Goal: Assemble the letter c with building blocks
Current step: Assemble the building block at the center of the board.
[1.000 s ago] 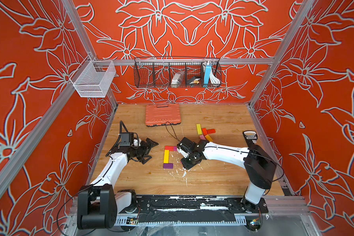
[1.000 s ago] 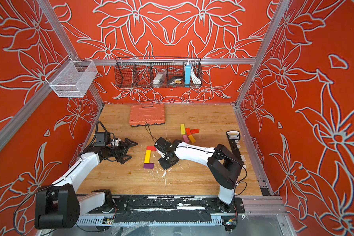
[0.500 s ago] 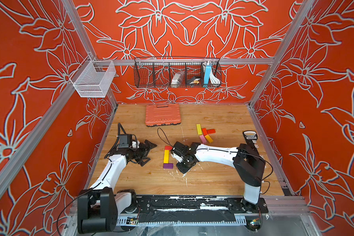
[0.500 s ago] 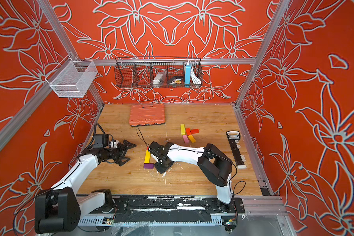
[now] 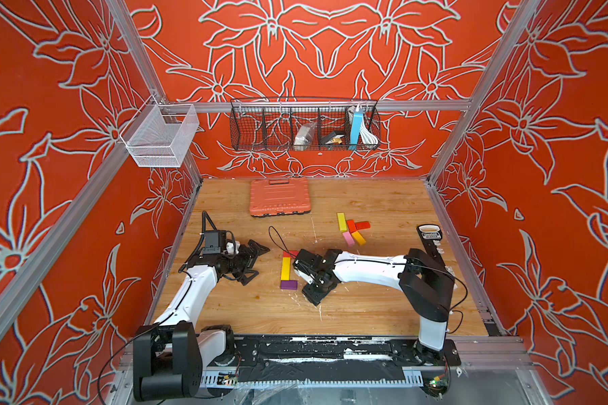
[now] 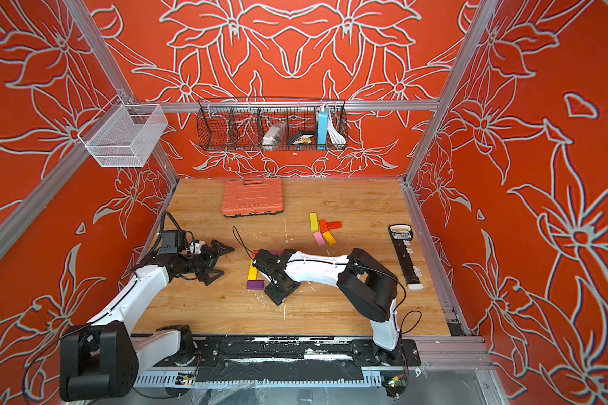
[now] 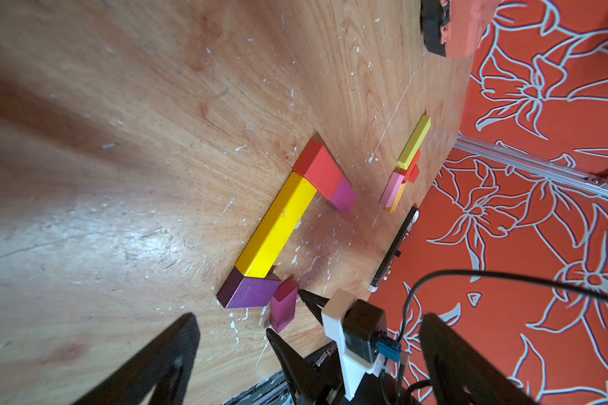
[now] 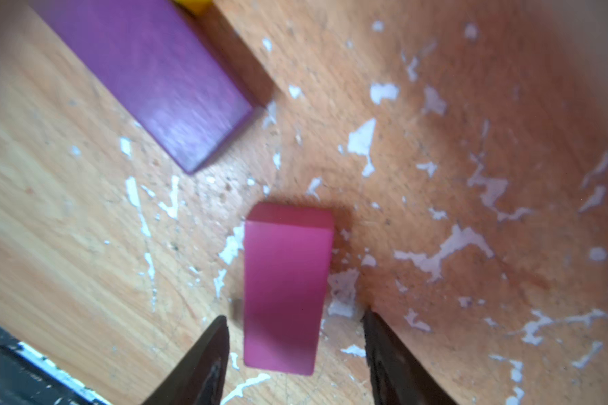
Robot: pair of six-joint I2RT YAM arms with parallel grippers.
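Observation:
On the wooden table a partial shape lies flat: a red block point(image 7: 322, 168) with a magenta one point(image 7: 344, 196) at its end, a long yellow block point(image 5: 285, 268) and a purple block point(image 5: 289, 284). A further magenta block point(image 8: 285, 287) rests on the wood just past the purple block's point(image 8: 155, 77) end, a small gap between them and askew to it. My right gripper point(image 8: 294, 314) is open around it, with wood showing on both sides. My left gripper point(image 5: 257, 263) hovers wide open and empty to the left. Loose yellow point(image 5: 341, 221), red point(image 5: 362, 225), pink point(image 5: 348, 238) and orange point(image 5: 358, 238) blocks cluster behind on the right.
A ribbed orange case point(image 5: 279, 196) lies at the back of the table. A long black tool point(image 5: 432, 242) runs along the right edge. A thin black cable point(image 5: 278, 238) loops above the red block. Wire baskets point(image 5: 304, 124) hang on the back wall.
My right arm has slid left toward the purple block and its jaws have parted from the magenta block, which now lies on the table. The left arm has barely moved.

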